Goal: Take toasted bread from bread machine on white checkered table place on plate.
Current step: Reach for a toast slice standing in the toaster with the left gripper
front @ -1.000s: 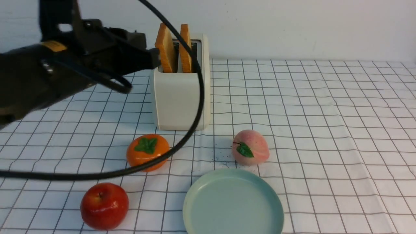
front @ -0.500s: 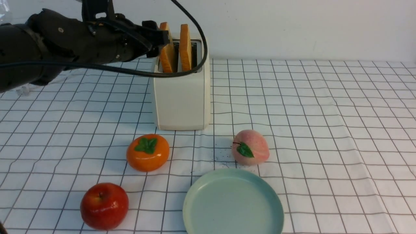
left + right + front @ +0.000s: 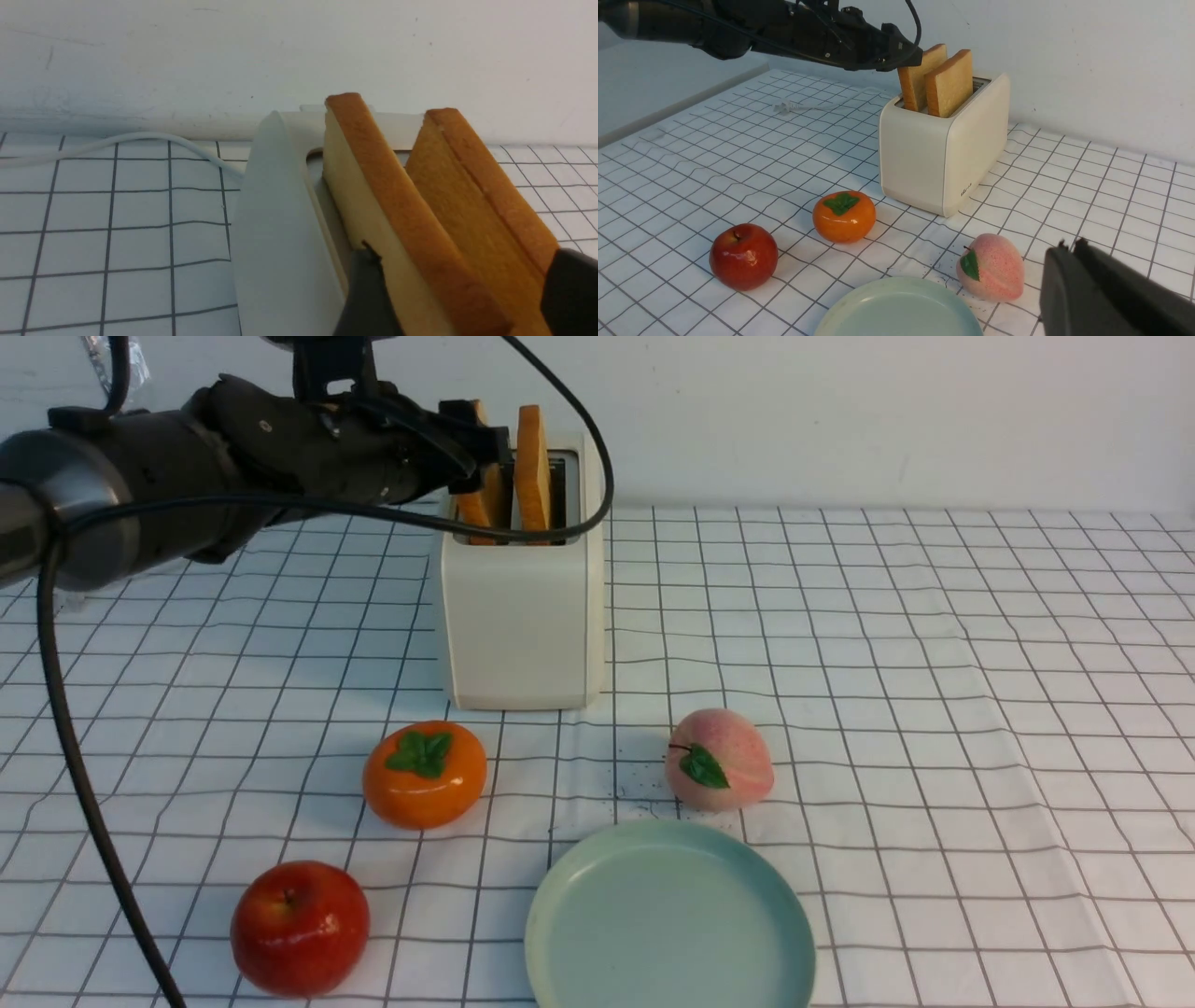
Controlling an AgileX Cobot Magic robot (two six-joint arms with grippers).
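We find most of the left toast slice (image 3: 484, 507) hidden behind the left gripper (image 3: 485, 453). The plate (image 3: 558, 882) runs off the bottom edge. The right gripper (image 3: 1071, 256) is cropped, so we cannot read how its jaws stand.

We're in close on the toaster (image 3: 275, 242), two slices standing up out of its slots. The left gripper (image 3: 467, 298) is spread wide: one dark finger (image 3: 366, 294) shows beside the pale face of the first toast slice (image 3: 402, 224), the other in front of the crust of the second toast slice (image 3: 467, 205), only the first slice between them. A white cord (image 3: 140, 137) trails across the checkered table (image 3: 93, 210) below the wall (image 3: 187, 56)
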